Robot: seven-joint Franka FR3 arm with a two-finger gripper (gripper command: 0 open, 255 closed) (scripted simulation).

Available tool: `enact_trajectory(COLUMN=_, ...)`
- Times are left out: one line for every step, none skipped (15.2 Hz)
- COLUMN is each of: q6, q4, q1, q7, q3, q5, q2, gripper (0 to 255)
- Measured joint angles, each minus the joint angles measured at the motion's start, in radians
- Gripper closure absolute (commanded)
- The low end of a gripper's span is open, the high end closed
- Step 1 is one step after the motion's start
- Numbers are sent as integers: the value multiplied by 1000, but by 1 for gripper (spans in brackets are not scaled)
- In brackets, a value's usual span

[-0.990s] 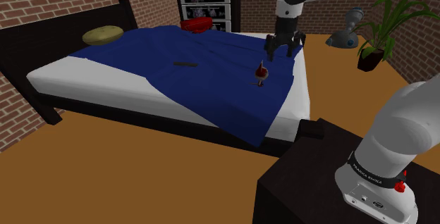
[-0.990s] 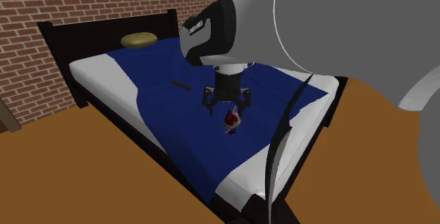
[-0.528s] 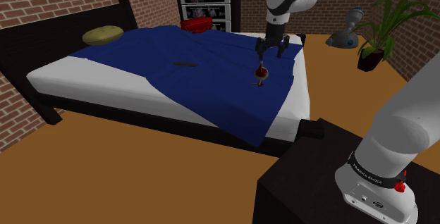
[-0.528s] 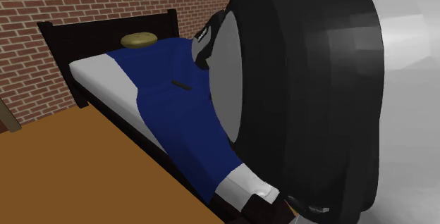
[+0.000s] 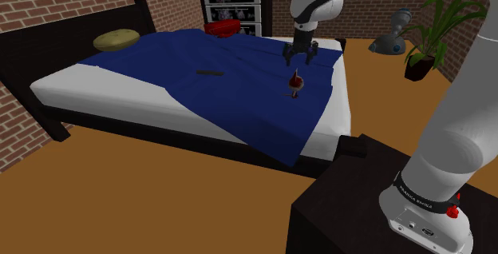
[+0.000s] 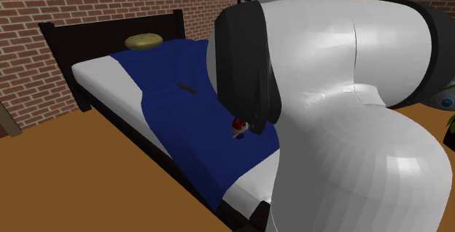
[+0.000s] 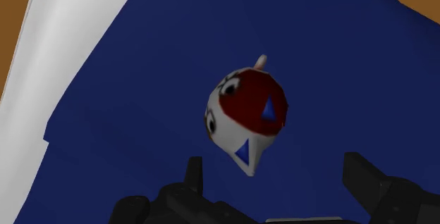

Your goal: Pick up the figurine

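Observation:
The figurine (image 5: pixel 295 84) is a small red and white piece with blue triangles, standing on the blue blanket (image 5: pixel 239 85) near the bed's near edge. In the wrist view the figurine (image 7: pixel 245 115) lies just ahead of the fingers. My gripper (image 5: pixel 299 57) hangs open a short way above it, tips pointing down, touching nothing. In the second exterior view the figurine (image 6: pixel 238 126) peeks out beside the big white arm, which hides the gripper.
A dark flat object (image 5: pixel 211 73) lies mid-bed, a tan pillow (image 5: pixel 117 40) by the headboard, a red item (image 5: pixel 222 27) at the far side. The white mattress edge (image 5: pixel 341 109) borders the blanket. A potted plant (image 5: pixel 427 41) stands on the floor beyond.
The gripper has shifted toward the shoulder view's left, coming over the figurine. The arm now fills more of the second exterior view. The figurine has stayed put.

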Motion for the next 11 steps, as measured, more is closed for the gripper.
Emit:
enact_trajectory(q6=12, q4=4, q1=-3, q7=-2, q3=-2, q5=4, q2=14, gripper=0)
enact_trajectory(q6=22, q4=4, q1=-4, q7=-5, q3=-3, q5=7, q2=24, gripper=0)
enact_trajectory(q6=33, q4=-1, q1=-6, q7=-8, q3=-4, q5=9, q2=29, gripper=0)
enact_trajectory(q6=47, q4=-12, q1=-6, q7=-9, q3=-4, q5=11, q2=31, gripper=0)
enact_trajectory(q6=60, q4=-17, q1=-6, q7=-10, q3=-3, q5=13, q2=39, gripper=0)
enact_trajectory(q6=72, q4=-25, q1=-6, q7=-11, q3=-3, q5=15, q2=44, gripper=0)
enact_trajectory(q6=86, q4=-31, q1=-7, q7=-15, q3=-3, q5=17, q2=51, gripper=0)
enact_trajectory(q6=95, q4=-36, q1=-7, q7=-16, q3=-3, q5=19, q2=55, gripper=0)
enact_trajectory(q6=99, q4=-36, q1=-7, q7=-16, q3=-2, q5=20, q2=60, gripper=255)
enact_trajectory(q6=102, q4=-36, q1=-7, q7=-16, q3=-2, q5=21, q2=62, gripper=255)
enact_trajectory(q6=103, q4=-37, q1=-7, q7=-16, q3=-2, q5=21, q2=63, gripper=255)
